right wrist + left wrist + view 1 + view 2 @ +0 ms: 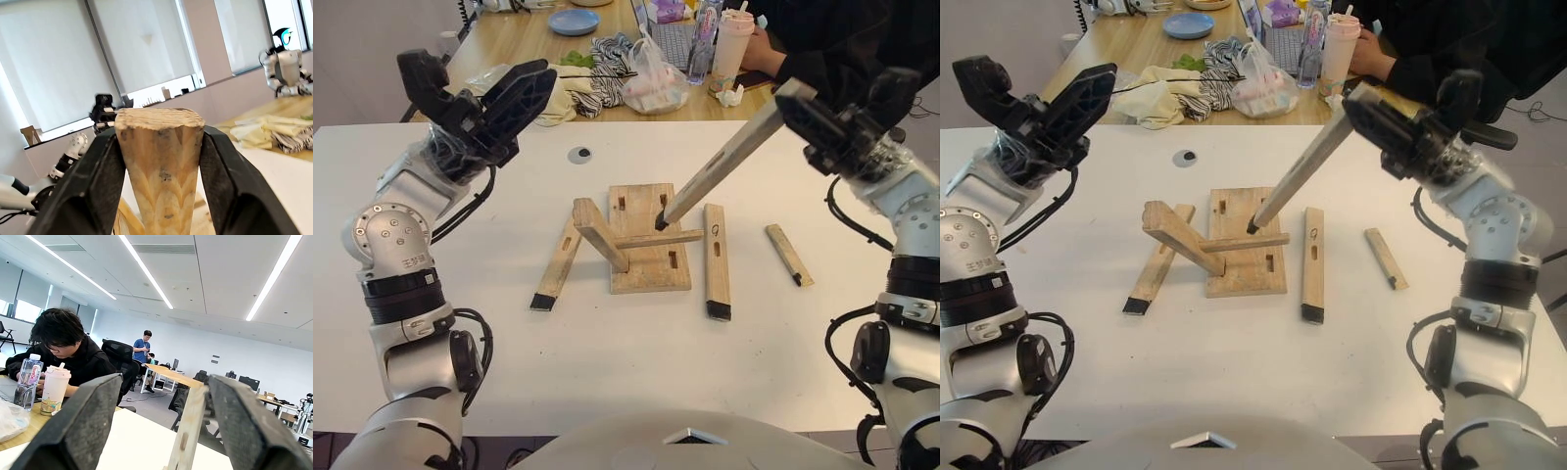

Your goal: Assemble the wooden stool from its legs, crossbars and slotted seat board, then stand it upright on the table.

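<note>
Over the seat board [636, 262], the right tool [806, 106] clamped the top of a leg [724, 162] — long axis slanting down from the tool to the board, dark tip just beside a slot [663, 201]. The left tool [475, 78] hung open, well left of the board — the farther arm.

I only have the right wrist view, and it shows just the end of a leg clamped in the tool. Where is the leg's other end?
Observer: The leg slants down from the right tool. Its dark tip is at the seat board's far right slot. I can't tell if it's seated.
Operator: Is the board lying flat?
Observer: Yes, it's flat on the table. A second leg is propped at a tilt on it, with a crossbar running from that leg across the board.
Operator: Is the left tool free?
Observer: The left tool is open and empty, raised over the table's far left.
</note>
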